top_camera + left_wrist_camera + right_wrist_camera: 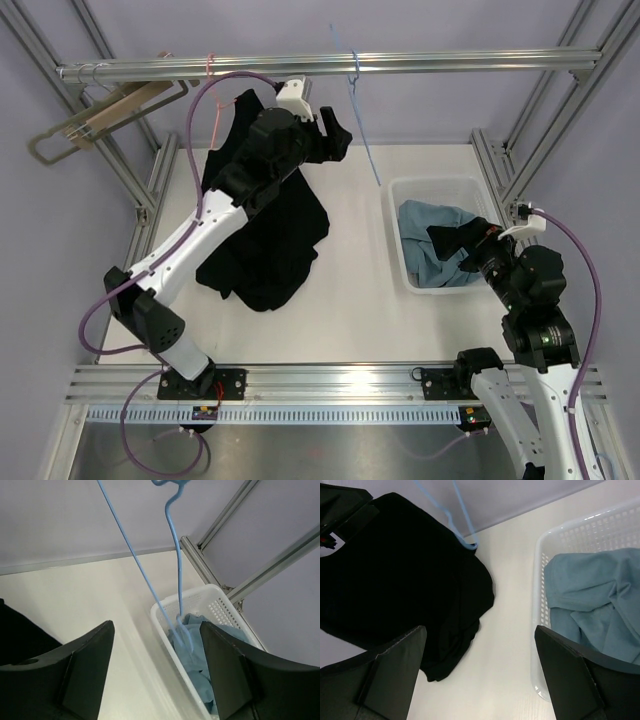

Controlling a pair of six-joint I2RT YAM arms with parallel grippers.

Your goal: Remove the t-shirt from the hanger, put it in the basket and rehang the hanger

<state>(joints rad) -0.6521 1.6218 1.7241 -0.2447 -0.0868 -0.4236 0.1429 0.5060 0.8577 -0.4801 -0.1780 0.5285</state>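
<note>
Hanging just right of the open left end effector (338, 135), the hanger (364, 128) is seen bare, the t-shirt (275, 235) heaped beneath.

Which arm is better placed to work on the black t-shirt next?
Left. Its open hand is up by the rail, right beside the black t-shirt, while the right hand hangs over the basket, well away from it.

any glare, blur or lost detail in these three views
Top external: even soft light, but the black t-shirt reads as a flat dark mass. Left wrist: the blue hanger is crisp. Right wrist: the basket mesh is sharp, no glare.
</note>
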